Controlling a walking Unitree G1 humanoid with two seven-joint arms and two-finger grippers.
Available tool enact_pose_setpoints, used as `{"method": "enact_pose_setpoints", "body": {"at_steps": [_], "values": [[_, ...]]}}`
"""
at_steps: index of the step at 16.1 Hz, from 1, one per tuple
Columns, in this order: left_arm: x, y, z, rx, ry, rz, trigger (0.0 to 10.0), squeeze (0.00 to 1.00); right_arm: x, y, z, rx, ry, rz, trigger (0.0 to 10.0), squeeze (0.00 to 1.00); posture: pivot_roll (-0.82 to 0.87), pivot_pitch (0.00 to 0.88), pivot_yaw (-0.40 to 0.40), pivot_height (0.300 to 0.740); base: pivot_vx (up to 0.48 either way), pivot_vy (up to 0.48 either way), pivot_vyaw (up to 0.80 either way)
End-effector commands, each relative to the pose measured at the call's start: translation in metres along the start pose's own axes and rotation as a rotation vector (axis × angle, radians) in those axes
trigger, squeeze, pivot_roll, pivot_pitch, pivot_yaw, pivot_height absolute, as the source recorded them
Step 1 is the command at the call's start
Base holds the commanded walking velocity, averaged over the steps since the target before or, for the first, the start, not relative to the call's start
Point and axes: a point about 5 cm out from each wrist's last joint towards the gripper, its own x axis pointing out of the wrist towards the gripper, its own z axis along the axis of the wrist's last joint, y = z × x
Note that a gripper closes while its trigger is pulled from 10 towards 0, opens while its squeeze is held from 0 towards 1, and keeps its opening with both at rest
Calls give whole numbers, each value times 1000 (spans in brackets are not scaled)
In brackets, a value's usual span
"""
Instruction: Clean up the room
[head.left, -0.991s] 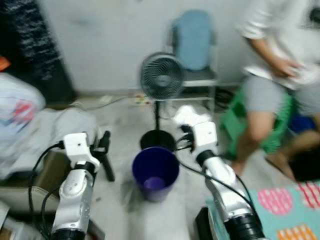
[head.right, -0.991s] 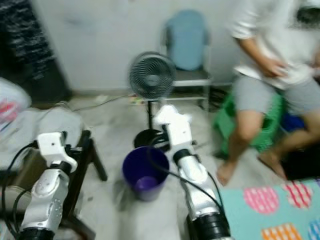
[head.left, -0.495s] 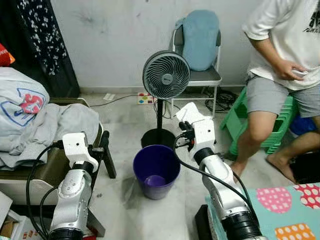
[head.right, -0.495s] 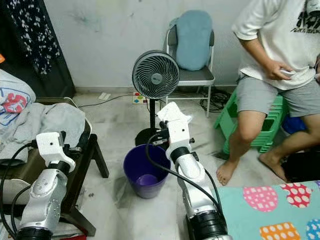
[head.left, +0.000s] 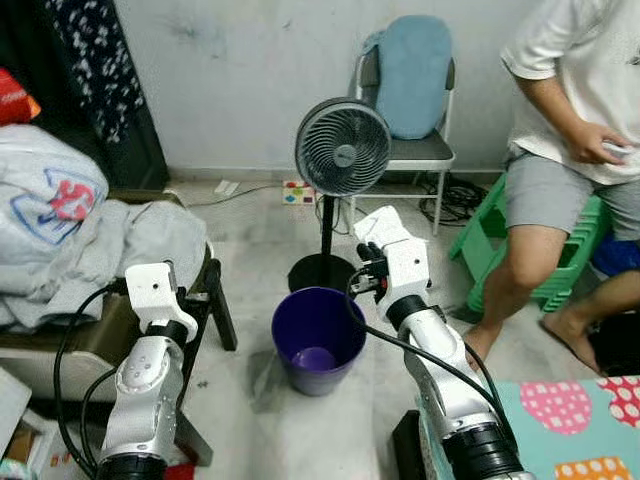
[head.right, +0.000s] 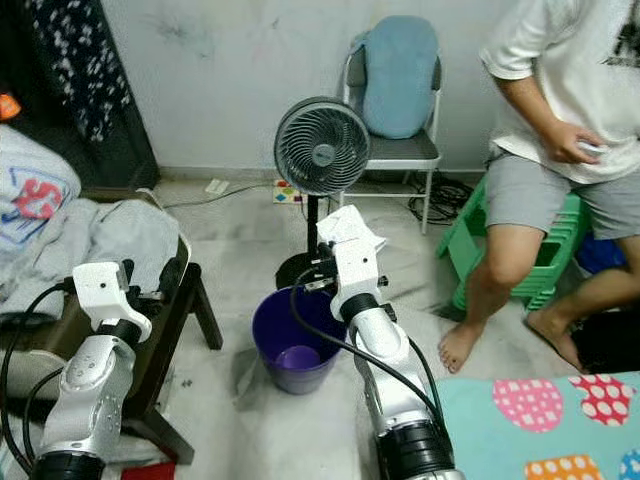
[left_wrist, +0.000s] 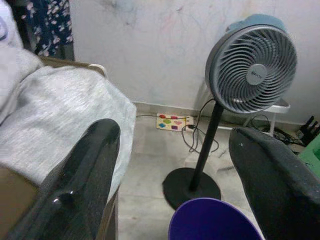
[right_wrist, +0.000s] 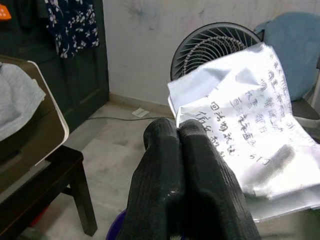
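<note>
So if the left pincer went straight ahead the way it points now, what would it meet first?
Probably the wall, left of the grey standing fan; depth is unclear. The left pincer is open.

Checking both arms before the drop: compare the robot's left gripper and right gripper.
The left gripper has its black fingers spread wide and holds nothing; the right gripper is pinched shut on a white printed wrapper. The right gripper hangs nearer the purple plastic bin; the left gripper sits beside it.

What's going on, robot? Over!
Right gripper fingers pinched on white wrapper, held above purple bin. Left gripper open, idle. Fan stands just behind the bin.
</note>
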Motion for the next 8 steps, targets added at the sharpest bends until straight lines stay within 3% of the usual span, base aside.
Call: {"method": "enact_pose_setpoints", "body": {"at_steps": [1, 4, 8], "values": [[1, 0, 3, 9, -10, -7, 10000, 0, 2, 2, 2, 3, -7, 2, 10000, 0, -82, 0, -37, 740, 0, 0, 0], [1, 0, 3, 7, -8, -10, 10000, 0, 1, 1, 2, 3, -7, 1, 10000, 0, -84, 0, -36, 740, 0, 0, 0], [1, 0, 3, 7, -11, -9, 10000, 0, 1, 2, 2, 3, -6, 2, 10000, 0, -83, 0, -36, 740, 255, 0, 0]]}}
